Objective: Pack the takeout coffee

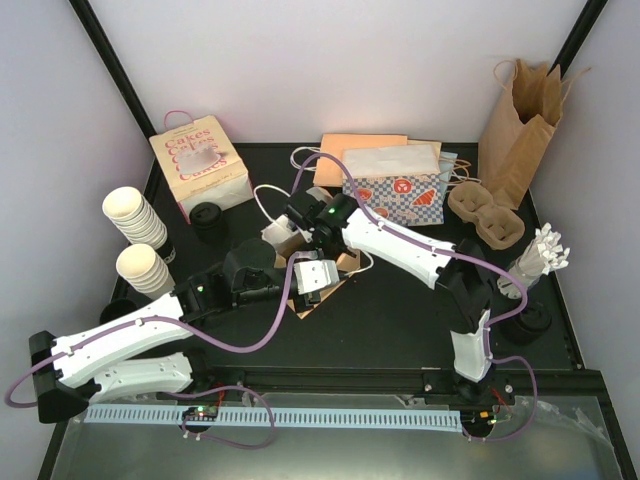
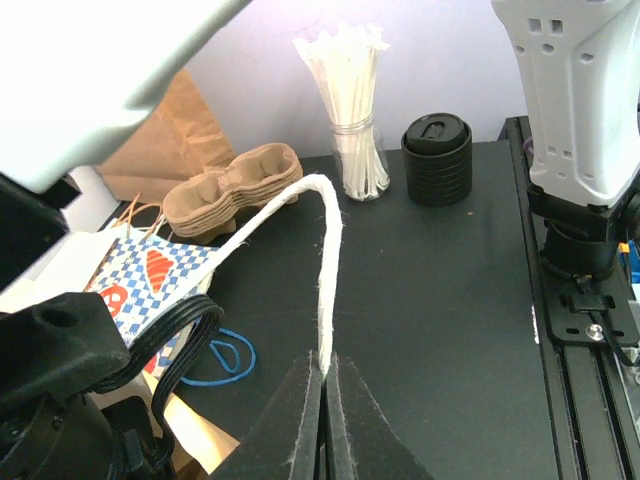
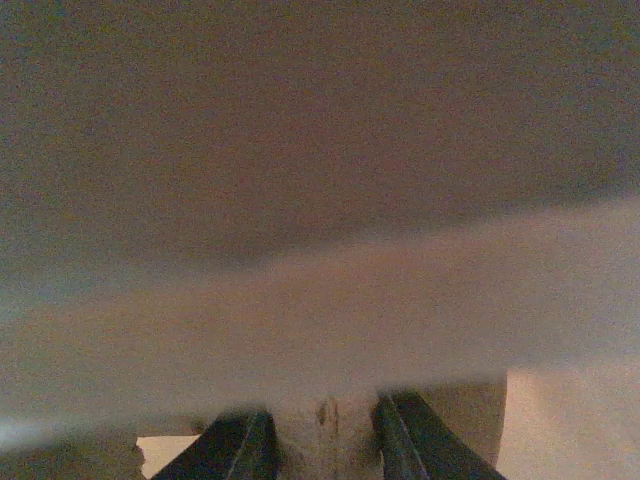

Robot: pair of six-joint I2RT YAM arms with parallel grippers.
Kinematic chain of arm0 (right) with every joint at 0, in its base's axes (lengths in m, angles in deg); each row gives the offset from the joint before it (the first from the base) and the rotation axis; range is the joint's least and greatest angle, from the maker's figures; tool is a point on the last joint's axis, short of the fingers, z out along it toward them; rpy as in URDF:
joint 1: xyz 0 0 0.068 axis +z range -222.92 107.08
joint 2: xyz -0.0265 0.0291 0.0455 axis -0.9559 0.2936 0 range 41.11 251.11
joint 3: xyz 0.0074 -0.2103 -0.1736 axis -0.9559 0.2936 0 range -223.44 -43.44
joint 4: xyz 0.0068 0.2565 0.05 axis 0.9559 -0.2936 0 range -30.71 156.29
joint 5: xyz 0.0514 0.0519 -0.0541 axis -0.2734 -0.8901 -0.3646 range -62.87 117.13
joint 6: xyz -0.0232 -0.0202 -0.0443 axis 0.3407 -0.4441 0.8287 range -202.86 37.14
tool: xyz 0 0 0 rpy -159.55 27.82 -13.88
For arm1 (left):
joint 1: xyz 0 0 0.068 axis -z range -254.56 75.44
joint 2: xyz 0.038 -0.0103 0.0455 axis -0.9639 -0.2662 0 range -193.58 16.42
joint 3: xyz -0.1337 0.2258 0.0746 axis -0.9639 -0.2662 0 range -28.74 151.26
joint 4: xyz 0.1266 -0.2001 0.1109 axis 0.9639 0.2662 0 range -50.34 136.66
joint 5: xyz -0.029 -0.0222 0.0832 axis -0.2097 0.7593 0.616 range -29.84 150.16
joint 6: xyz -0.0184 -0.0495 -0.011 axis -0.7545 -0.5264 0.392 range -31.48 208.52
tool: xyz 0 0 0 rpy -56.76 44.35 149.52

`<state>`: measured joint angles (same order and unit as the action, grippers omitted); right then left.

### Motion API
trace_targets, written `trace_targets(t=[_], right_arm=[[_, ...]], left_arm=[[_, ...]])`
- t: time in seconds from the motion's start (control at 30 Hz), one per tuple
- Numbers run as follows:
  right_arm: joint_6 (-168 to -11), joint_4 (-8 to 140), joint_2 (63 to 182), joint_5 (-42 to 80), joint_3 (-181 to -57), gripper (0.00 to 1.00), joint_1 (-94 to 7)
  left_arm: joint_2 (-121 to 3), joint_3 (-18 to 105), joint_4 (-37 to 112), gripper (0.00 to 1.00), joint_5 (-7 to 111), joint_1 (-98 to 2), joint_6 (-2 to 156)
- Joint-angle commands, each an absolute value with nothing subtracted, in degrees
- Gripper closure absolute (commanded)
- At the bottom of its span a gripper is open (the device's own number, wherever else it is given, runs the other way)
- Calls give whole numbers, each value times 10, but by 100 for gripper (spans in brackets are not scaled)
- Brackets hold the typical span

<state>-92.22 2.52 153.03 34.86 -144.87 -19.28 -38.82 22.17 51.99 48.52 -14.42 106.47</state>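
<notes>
1. A wide black counter (image 1: pixel 400 320) fills the shot, with both arms bolted at its near edge.
2. The white left arm (image 1: pixel 120 345) stretches in from the near-left corner. The white right arm (image 1: pixel 400 245) folds in from the near right, and the two meet mid-counter.
3. At the far right, a tall brown paper bag (image 1: pixel 520 125) stands upright. At the far left sits a pink-and-cream cardboard "Cakes" carton (image 1: pixel 200 165).
4. Between them at the back, a blue-and-white checkered paper bag (image 1: pixel 395 195) lies flat.
5. Dead centre is a brown kraft paper bag (image 1: pixel 312 300), under both wrists.
6. A moulded-pulp cup carrier (image 1: pixel 485 215) lies near the tall bag. Stacked lidless cream cups (image 1: pixel 135 215) lean at the left edge.
7. Over by the right arm's base, a glass jar of white straws (image 2: pixel 360 160) stands just beside a stack of black plastic lids (image 2: pixel 437 160).
8. Now the takeout coffee (image 3: pixel 325 440)! In the right wrist view, a cream-white paper wall with a vertical seam sits wedged between the right jaws. They are partly apart and clamped on it, with dim brown blur all around. The lid can't be made out, and from above the cup is hidden beneath the right wrist at the kraft bag.
9. Smallest of all is a white twisted-paper handle (image 2: pixel 325 250), arching up from the kraft bag. The left jaws are pinched fully closed on its end.
</notes>
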Motion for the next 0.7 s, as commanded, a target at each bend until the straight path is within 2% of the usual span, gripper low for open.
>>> trace_targets(t=[0.0, 0.5, 0.57, 0.67], right_arm=[[-929, 19, 1551, 336, -1422, 76, -190], [-936, 60, 1551, 335, -1375, 76, -190], [-937, 62, 1551, 336, -1372, 76, -190], [-937, 65, 1549, 337, -1368, 76, -190]], left_arm=[[-381, 232, 503, 98, 475, -137, 1062], [-377, 236, 504, 96, 480, -137, 1059], [-376, 238, 505, 92, 483, -137, 1056], [-372, 255, 516, 79, 491, -137, 1044]])
